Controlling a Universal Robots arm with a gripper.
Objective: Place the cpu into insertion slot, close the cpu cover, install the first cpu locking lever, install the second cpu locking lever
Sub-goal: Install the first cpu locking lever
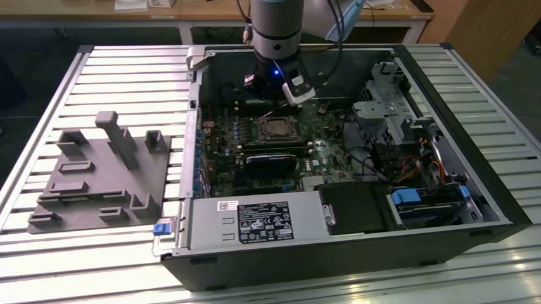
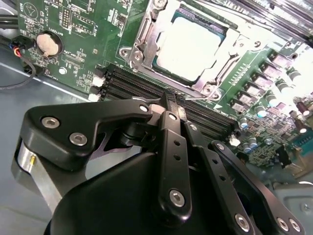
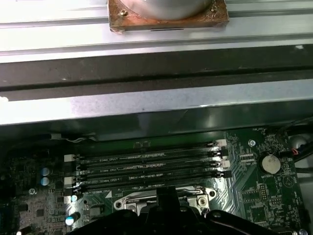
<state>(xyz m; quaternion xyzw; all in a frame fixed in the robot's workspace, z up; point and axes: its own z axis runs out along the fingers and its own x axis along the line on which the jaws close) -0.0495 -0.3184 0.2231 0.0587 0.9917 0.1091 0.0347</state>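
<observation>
The cpu (image 2: 188, 45) lies in the socket on the green motherboard, its pale silver top facing up. The cpu cover (image 2: 146, 34), a thin metal frame, lies flat around it with the chip showing through its window. In the exterior view the socket (image 1: 275, 129) sits mid-board inside the open computer case. My gripper (image 2: 173, 100) hangs just beside the socket, over the memory slots (image 2: 127, 83), with its black fingers pressed together and nothing between them. It is also seen at the arm's end (image 1: 275, 101), just behind the socket. A thin lever rod (image 2: 226, 62) runs along one side of the socket.
A grey fixture plate (image 1: 101, 177) with upright blocks lies on the slatted table at the exterior view's left. Inside the case (image 1: 473, 209) are a power supply (image 1: 253, 221), a black block (image 1: 270, 161) in front of the socket, a drive cage (image 1: 389, 101) and cables (image 1: 406, 171).
</observation>
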